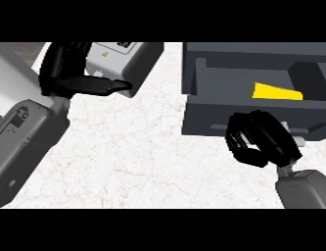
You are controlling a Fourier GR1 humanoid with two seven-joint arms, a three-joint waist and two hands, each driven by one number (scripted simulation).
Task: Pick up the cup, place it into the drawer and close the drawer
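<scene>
Marble counter [144,157]: white with faint veining, it is filling the middle of the head view and carrying everything else.
Dark grey cabinet [259,49]: it is sitting at the upper right of the counter.
Drawer [220,88]: it is standing pulled out toward the robot, with its inside showing from above.
Yellow cup [275,91]: it is lying inside the open drawer, toward the right side, and only a yellow wedge of it is showing.
Right hand [263,139]: it is hovering at the drawer's front panel, just below the cup. Its black fingers [246,147] are curling inward and bunching together. Whether they are gripping anything on the panel cannot be told.
Right forearm [310,188]: grey, it is coming in from the lower right.
Left hand [68,73]: it is resting at the upper left with fingers up and relaxed, the thumb sticking out to the right and holding nothing.
Left forearm [17,147]: it is slanting up from the lower left.
Grey appliance box [126,54]: it is sitting just beside the left hand, a warning label showing on top.
</scene>
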